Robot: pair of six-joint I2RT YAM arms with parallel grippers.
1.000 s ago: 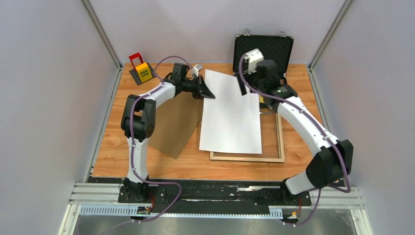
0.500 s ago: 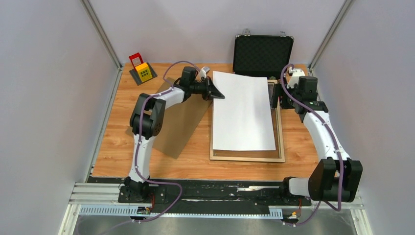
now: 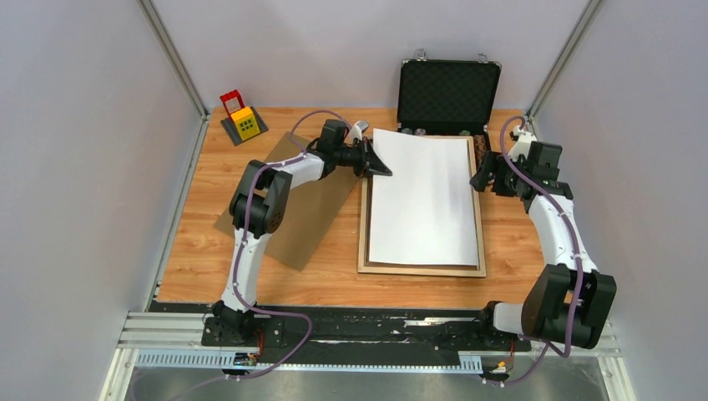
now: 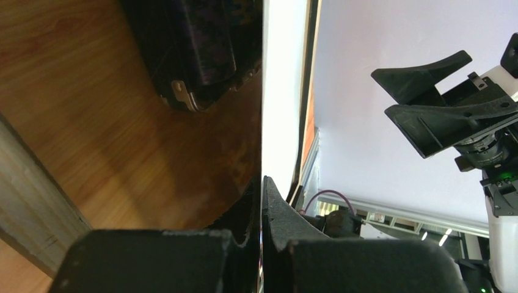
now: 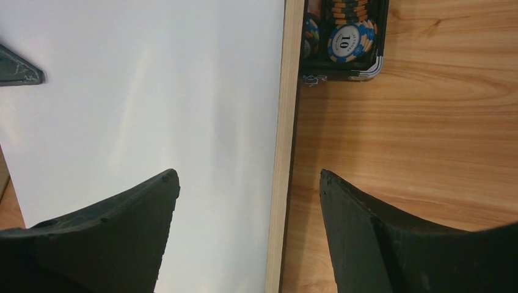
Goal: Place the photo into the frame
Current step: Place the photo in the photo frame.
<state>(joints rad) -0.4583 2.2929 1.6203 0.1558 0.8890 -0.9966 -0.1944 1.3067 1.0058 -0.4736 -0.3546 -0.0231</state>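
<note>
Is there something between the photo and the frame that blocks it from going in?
Nothing visible does. The photo lies white side up over the frame, pinched at its left edge by the left claw. The open right claw hangs over the frame's right side.

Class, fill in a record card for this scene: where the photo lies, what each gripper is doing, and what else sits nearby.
Photo: white side up, lying over the frame; cannot tell whether it is fully seated
Frame: pale face up, far end propped up on the black case
Left gripper: shut on the photo's left edge
Right gripper: open over the frame's right rail, holding nothing
Nearby: brown board left of the frame; open black case with chips under the frame's far end
</note>
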